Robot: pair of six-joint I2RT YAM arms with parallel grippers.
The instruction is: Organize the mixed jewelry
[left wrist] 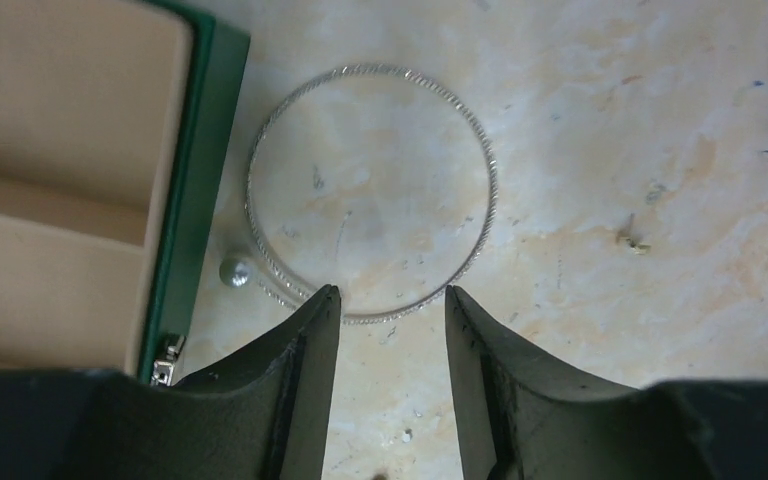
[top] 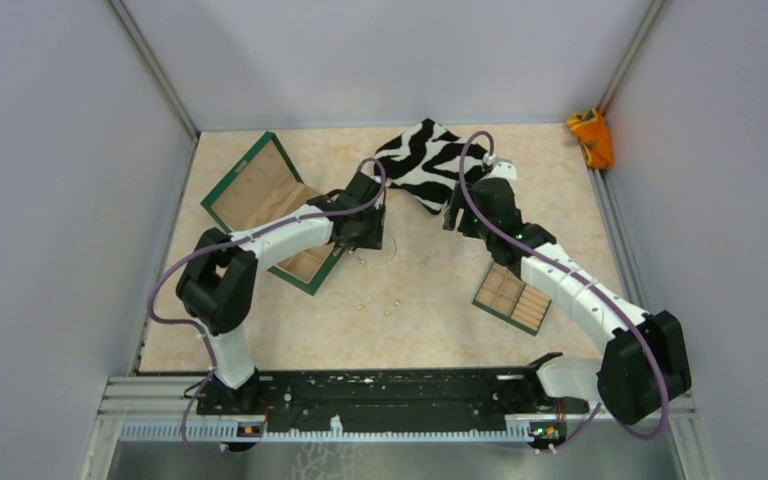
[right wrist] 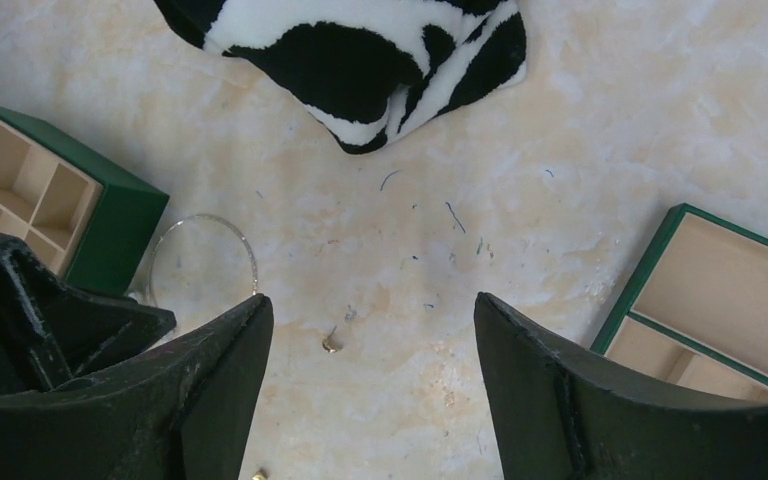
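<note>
A thin silvery wire hoop [left wrist: 380, 67] lies flat on the beige table beside the dark green box [left wrist: 200, 170]. My left gripper [left wrist: 392, 295] is open and low over it. Its fingertips straddle the hoop's near arc, and the left tip covers a bit of the wire. A small silver bead [left wrist: 235, 272] lies by the hoop's left side. In the top view the left gripper [top: 368, 238] is at the box's right corner. My right gripper [right wrist: 370, 300] is open and empty above a gold speck [right wrist: 330, 345]. The hoop [right wrist: 247, 245] shows at its left. More gold specks [top: 397, 303] lie nearer the bases.
The open green box [top: 260, 190] with tan compartments stands at the left. A separate compartment tray [top: 513, 297] lies under the right arm. A zebra-striped cloth [top: 425, 160] lies at the back middle. An orange object [top: 592, 135] sits in the far right corner.
</note>
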